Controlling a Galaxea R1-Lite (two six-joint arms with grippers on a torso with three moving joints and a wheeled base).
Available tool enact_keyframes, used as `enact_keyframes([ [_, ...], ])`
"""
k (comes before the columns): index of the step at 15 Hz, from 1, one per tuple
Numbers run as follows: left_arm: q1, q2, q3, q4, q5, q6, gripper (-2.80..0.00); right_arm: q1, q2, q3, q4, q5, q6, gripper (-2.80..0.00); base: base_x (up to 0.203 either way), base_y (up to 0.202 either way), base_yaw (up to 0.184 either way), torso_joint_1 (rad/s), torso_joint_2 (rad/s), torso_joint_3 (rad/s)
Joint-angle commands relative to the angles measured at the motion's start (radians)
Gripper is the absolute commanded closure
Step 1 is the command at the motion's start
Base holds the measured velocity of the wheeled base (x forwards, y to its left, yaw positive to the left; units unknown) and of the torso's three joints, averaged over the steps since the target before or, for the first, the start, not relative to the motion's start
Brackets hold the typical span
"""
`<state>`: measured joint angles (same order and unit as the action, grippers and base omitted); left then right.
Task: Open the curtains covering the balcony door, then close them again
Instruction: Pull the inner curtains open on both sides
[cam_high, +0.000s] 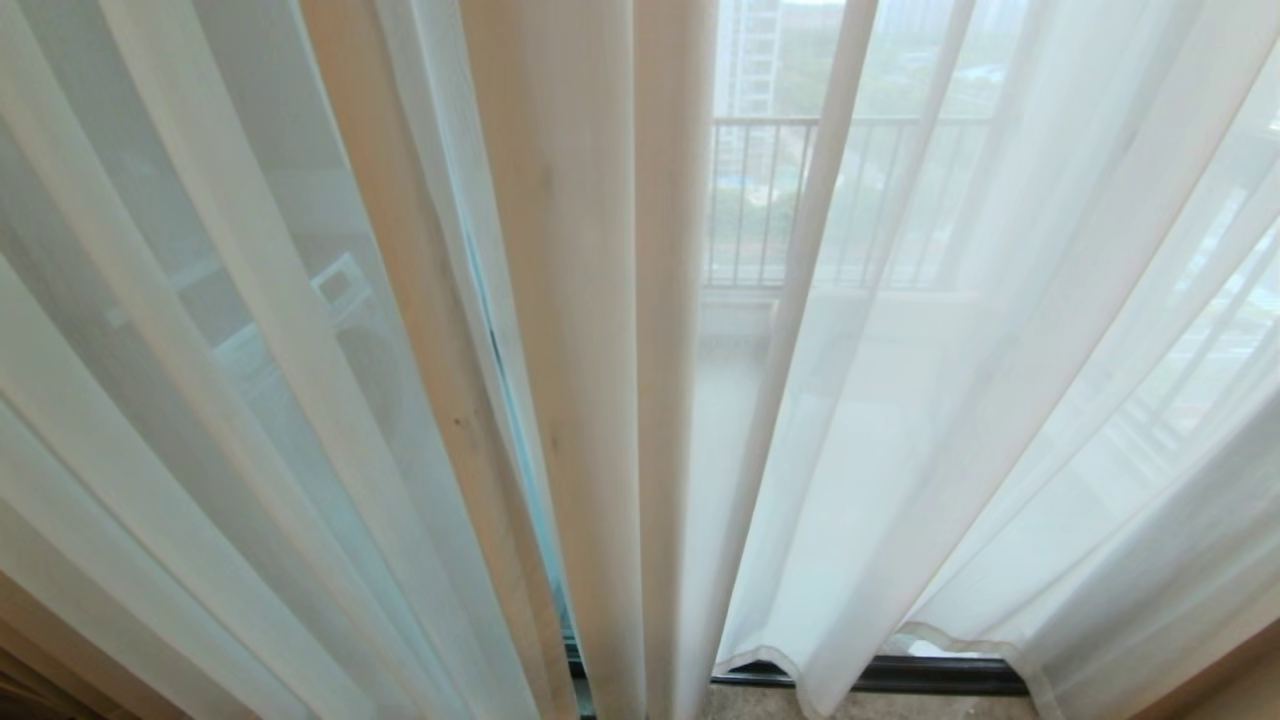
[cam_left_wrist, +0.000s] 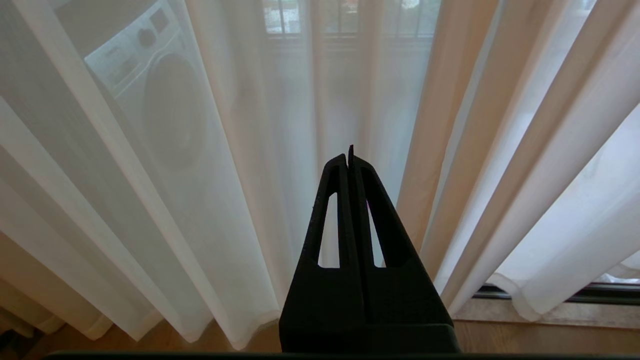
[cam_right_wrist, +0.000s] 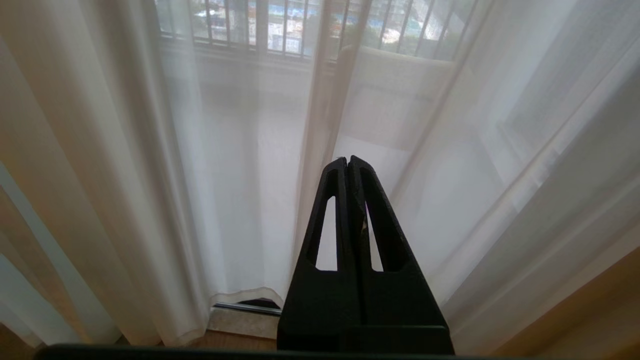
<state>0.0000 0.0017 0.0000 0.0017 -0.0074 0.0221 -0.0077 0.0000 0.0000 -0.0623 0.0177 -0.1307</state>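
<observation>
The sheer curtains (cam_high: 1000, 380) hang drawn across the balcony door (cam_high: 900, 675). The left end effector (cam_left_wrist: 350, 157) and right end effector (cam_right_wrist: 347, 160) are both closed, empty, just before the fabric.

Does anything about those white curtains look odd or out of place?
Nothing looks damaged. The sheer curtains hang drawn in soft folds, with the balcony railing showing through the fabric. Both grippers are shut and touch nothing.
</observation>
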Motion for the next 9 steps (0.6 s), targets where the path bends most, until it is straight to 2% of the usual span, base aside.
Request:
enact_keyframes([
  [1, 0.0, 0.0, 0.0, 0.0, 0.0, 0.001, 0.0, 0.0, 0.0, 0.0, -0.001, 0.001, -0.001, 0.0, 0.0, 0.0, 0.0, 0.0, 0.0, 0.0],
  [9, 0.0, 0.0, 0.0, 0.0, 0.0, -0.004, 0.0, 0.0, 0.0, 0.0, -0.001, 0.001, -0.001, 0.0, 0.0, 0.0, 0.0, 0.0, 0.0, 0.0],
])
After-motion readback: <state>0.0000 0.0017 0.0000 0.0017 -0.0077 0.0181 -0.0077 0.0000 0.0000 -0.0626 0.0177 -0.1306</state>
